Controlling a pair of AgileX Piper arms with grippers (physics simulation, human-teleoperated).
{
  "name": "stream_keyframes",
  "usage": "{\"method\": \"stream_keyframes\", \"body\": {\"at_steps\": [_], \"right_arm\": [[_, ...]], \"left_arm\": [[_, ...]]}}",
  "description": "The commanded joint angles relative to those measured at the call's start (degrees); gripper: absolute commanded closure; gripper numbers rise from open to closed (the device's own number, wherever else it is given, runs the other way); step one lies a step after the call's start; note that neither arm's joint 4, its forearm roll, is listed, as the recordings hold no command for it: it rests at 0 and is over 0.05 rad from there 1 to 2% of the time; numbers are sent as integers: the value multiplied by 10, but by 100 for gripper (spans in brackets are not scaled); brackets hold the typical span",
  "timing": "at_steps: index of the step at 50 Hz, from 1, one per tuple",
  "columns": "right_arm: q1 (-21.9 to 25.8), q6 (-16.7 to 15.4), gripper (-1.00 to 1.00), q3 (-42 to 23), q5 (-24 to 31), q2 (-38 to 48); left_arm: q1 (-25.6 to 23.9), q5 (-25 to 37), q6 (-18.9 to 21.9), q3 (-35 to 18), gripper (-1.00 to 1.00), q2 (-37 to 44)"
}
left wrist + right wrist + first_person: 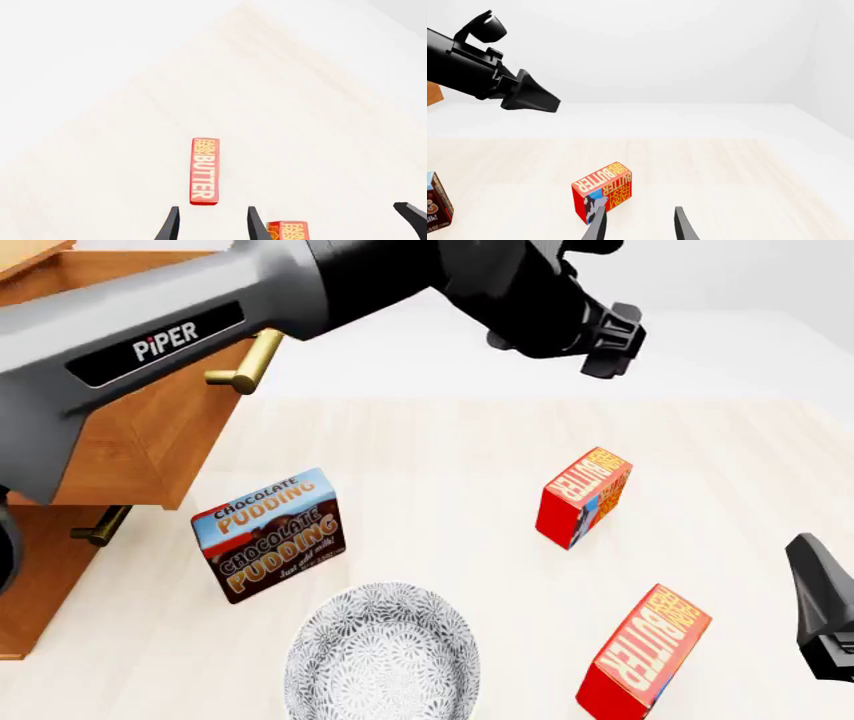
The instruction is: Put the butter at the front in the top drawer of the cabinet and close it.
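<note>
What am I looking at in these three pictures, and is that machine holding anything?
These are simulator renders of two robot arms at a table. The front view looks down from behind them. The big grey left arm sweeps across the top, and the right arm peeks in at the right edge. The other two pictures come from a camera on each wrist, looking along its jaws. At the left stands a wooden cabinet with its top drawer pulled out. On the table are a chocolate pudding box, a patterned bowl, a nearer butter carton and a farther butter carton. Both pairs of jaws are open and hold nothing.
</note>
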Motion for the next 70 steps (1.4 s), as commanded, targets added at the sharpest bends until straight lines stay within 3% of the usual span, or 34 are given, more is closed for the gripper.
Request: {"method": "stream_keyframes", "body": {"at_steps": [1, 31, 70], "right_arm": [[0, 0, -100, 1, -1, 0], [0, 0, -100, 1, -1, 0], [0, 0, -100, 1, -1, 0]], "left_arm": [[-10, -33, -25, 15, -100, 27], [-25, -89, -69, 36, -100, 89], [5, -117, -80, 55, -100, 135]]}}
